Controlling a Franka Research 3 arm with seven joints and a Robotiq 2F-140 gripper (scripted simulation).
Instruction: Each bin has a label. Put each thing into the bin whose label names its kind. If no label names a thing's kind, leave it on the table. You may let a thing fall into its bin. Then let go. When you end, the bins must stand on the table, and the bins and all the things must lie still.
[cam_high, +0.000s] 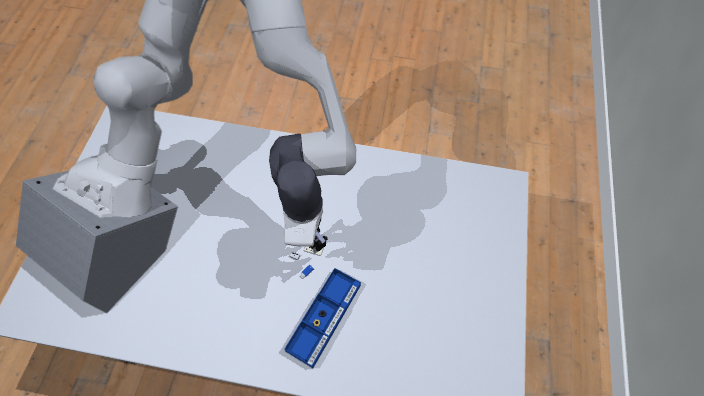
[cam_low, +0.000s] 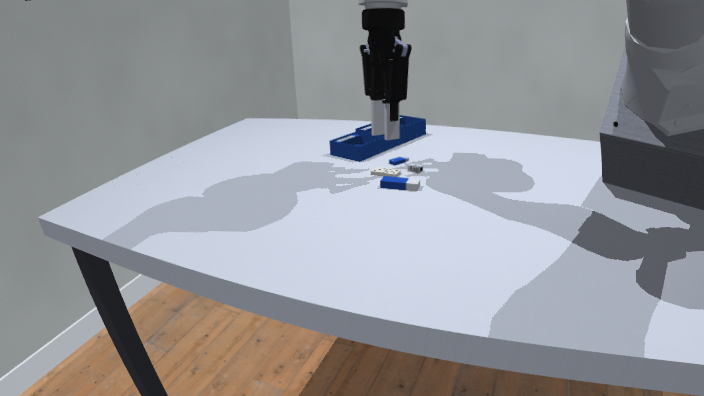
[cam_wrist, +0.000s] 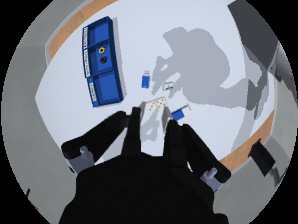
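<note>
A long blue bin (cam_high: 337, 287) (cam_low: 350, 149) (cam_wrist: 87, 63) with three labelled compartments stands on the table. Its middle compartment holds a black nut (cam_high: 322, 313) and a yellow nut (cam_high: 316, 323). Beside the bin lie a cream domino (cam_high: 318, 253) (cam_low: 385, 172) (cam_wrist: 156, 106), a small blue piece (cam_high: 307, 271) (cam_low: 398, 160) (cam_wrist: 144, 80), a small grey-and-white piece (cam_high: 294, 255) (cam_low: 415, 168) and a blue-and-white block (cam_low: 400, 183) (cam_wrist: 177, 113). My gripper (cam_high: 320, 243) (cam_low: 386, 135) (cam_wrist: 153, 110) hangs well above the domino. Its fingers stand a little apart with nothing between them.
The robot's grey base block (cam_high: 90, 250) (cam_low: 650, 160) stands at one end of the white table (cam_high: 450, 300) (cam_low: 300, 250). The arm hides the blue-and-white block in the top view. The labels are too small to read.
</note>
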